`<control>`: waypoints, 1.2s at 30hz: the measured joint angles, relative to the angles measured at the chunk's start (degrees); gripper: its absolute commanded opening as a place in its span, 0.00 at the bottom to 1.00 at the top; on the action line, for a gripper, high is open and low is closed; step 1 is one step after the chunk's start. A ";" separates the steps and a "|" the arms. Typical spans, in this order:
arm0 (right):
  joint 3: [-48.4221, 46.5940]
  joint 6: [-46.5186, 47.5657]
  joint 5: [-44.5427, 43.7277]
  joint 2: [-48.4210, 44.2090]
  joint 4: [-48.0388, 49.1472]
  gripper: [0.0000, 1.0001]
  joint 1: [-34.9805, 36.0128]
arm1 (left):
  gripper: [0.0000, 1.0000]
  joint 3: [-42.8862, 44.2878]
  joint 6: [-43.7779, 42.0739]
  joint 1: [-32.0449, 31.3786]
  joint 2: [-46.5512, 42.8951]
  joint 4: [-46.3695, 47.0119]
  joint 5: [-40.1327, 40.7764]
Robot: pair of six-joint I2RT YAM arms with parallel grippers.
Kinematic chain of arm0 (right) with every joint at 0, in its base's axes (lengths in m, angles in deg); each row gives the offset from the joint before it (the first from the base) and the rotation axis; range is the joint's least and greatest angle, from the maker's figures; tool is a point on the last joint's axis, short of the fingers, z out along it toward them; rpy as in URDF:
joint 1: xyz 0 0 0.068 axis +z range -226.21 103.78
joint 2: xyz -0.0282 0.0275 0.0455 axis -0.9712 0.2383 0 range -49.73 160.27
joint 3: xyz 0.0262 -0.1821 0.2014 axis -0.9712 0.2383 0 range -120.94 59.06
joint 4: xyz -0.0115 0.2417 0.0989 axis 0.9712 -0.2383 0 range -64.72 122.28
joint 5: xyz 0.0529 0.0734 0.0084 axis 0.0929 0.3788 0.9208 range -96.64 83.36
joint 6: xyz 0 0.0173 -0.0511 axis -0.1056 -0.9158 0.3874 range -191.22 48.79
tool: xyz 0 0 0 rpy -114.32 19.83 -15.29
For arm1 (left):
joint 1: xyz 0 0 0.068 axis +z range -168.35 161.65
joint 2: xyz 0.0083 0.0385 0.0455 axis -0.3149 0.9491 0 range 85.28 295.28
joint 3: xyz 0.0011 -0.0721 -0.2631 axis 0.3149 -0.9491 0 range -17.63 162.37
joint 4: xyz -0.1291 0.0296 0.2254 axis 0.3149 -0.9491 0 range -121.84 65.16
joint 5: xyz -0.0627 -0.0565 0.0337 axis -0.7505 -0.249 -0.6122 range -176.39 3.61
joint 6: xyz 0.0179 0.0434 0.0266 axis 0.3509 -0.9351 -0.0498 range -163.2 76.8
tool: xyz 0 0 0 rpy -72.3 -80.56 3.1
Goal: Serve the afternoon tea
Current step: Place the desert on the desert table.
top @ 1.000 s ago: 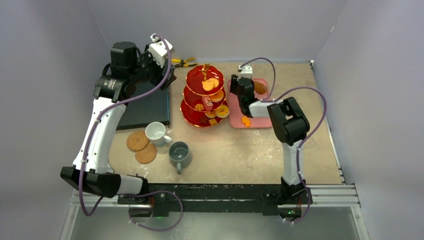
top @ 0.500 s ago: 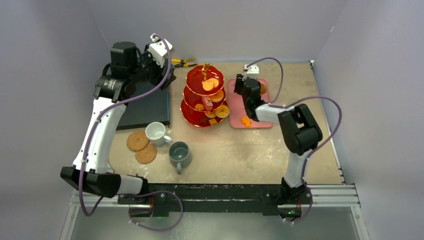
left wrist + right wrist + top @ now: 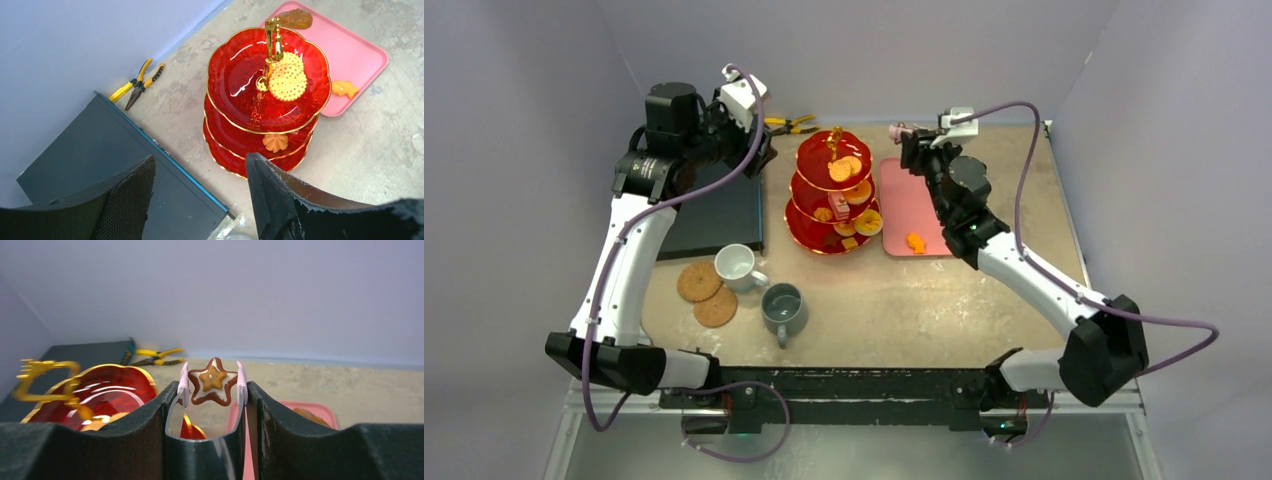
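Top cam: right gripper (image 3: 902,137) is up high at the back, between the stand (image 3: 817,160) and the far end of the pink tray (image 3: 904,205). Left gripper (image 3: 759,152) hangs on the stand's other side, over the slab (image 3: 714,215) corner, with the pliers (image 3: 789,124) just behind. Risk: the arms flank the stand, so a sideways swing from either could clip a tier or the gold handle (image 3: 834,140) and tip it. One fish biscuit (image 3: 915,242) on the tray. White mug (image 3: 736,265) and grey mug (image 3: 782,305) sit beside the coasters (image 3: 706,293), not on them.

Left wrist: fingers wide, nothing between them. Round biscuits on the top tier sit right against the handle, so there's little free room near the centre. Brown pastry (image 3: 295,19) on the tray's far corner.

Right wrist: fingers narrowed on the star biscuit (image 3: 212,381), held upright with pale strips either side; can't tell what those are. Thin edge hold, so it could slip, or crack if squeezed harder. A drop from here likely hits a rim or the tabletop. The stand is blurred at left, so clearance is hard to judge.

Surface: beige tabletop (image 3: 984,320), mottled and scuffed, with a metal rail (image 3: 1084,380) at the near edge. Room: plain pale grey-lilac walls (image 3: 874,50) on three sides.
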 measured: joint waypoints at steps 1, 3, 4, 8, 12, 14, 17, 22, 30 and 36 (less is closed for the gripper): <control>-0.44 0.28 0.04 -0.90 -0.76 0.40 0.85 | 0.66 0.00 0.13 0.00 0.00 0.00 0.02; -2.36 0.87 0.28 -1.70 -2.54 0.41 3.10 | 0.66 0.00 0.35 0.00 0.00 -0.02 0.04; -3.61 1.07 0.87 -1.62 -3.26 0.41 4.00 | 0.66 0.00 0.52 0.00 0.00 -0.02 0.07; -7.39 1.49 2.86 -0.02 -5.03 0.41 5.79 | 0.66 0.00 0.68 0.00 0.00 -0.04 0.13; -9.35 1.73 4.74 2.80 -5.27 0.41 5.75 | 0.66 0.00 0.98 0.00 -0.09 -0.02 0.26; -9.68 1.92 5.77 4.33 -5.35 0.42 5.75 | 0.66 0.00 1.14 0.00 -0.11 -0.02 0.26; -9.86 2.12 6.99 6.10 -6.16 0.44 5.75 | 0.66 0.00 1.49 0.00 -0.11 -0.02 0.26; -10.43 2.40 8.72 7.80 -7.06 0.50 5.95 | 0.70 0.00 2.25 0.00 -0.11 0.02 0.28; -10.82 2.54 10.27 7.82 -6.91 0.58 6.40 | 0.73 0.00 2.62 0.00 -0.20 0.26 1.51; -10.91 2.56 10.29 7.78 -6.93 0.60 6.40 | 0.73 0.00 2.62 0.00 -0.46 0.42 2.08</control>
